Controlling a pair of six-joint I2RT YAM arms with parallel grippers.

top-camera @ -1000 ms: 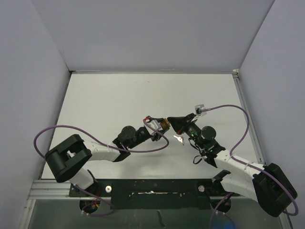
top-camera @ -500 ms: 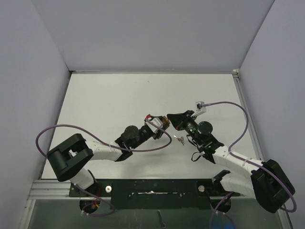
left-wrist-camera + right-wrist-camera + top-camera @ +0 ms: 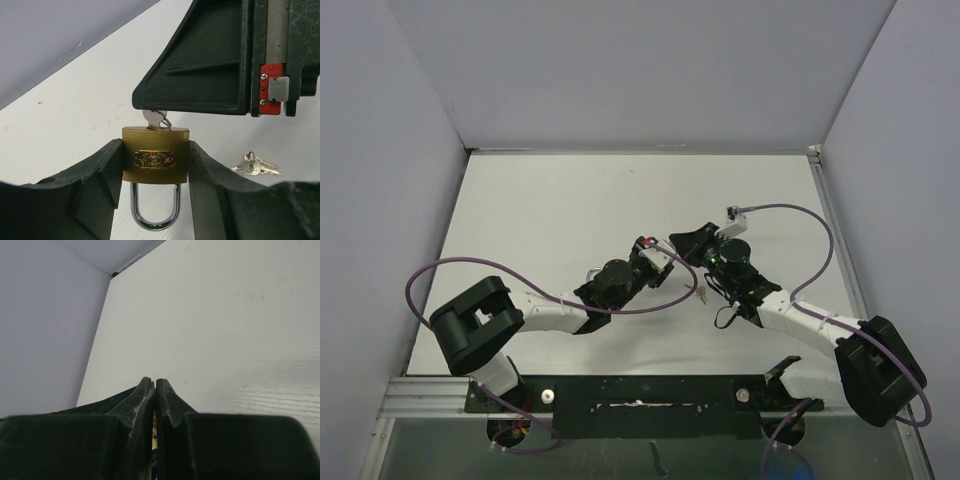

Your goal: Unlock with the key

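A brass padlock [image 3: 155, 160] is clamped between the fingers of my left gripper [image 3: 155, 150], its steel shackle [image 3: 155, 210] pointing back toward the wrist. A silver key [image 3: 154, 119] stands in the keyhole at the lock's far end. My right gripper [image 3: 155, 384] is shut on that key; one of its black fingers [image 3: 200, 75] covers most of the key. In the top view the left gripper [image 3: 657, 263] and the right gripper [image 3: 682, 250] meet at mid-table. A sliver of brass shows low between the right fingers.
Spare keys on a ring [image 3: 256, 166] lie on the table, just right of the lock; they also show in the top view [image 3: 701, 295]. White tabletop [image 3: 550, 210] lies all round. Purple cables loop beside both arms.
Both grippers have moved together a little away from the bases. The right wrist has turned, and the spare keys still lie on the table.
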